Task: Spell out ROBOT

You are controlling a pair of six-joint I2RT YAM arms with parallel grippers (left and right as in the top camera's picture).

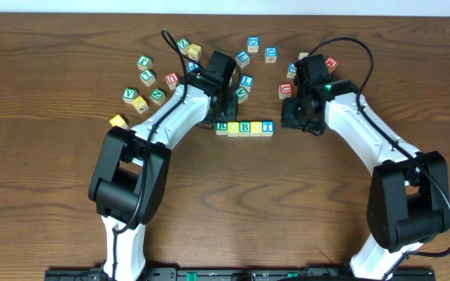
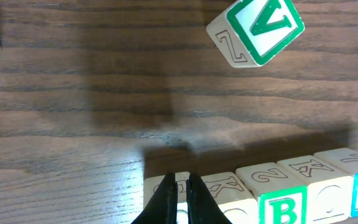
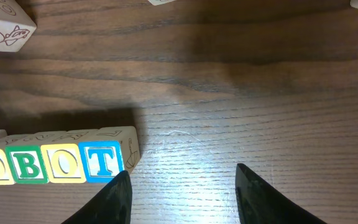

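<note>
Risk to the completed ROBOT row at the middle of the desk.
Left hand, pressed together, sits at the R cube; right hand, spread and empty, stands just beside the T cube. Either could knock the line crooked when withdrawn.

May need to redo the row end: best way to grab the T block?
Come from above with the right fingers on the near and far faces of the T block. Its face toward the row sits against the O block, so there is likely no room for a finger there; the other sides look clear.
</note>
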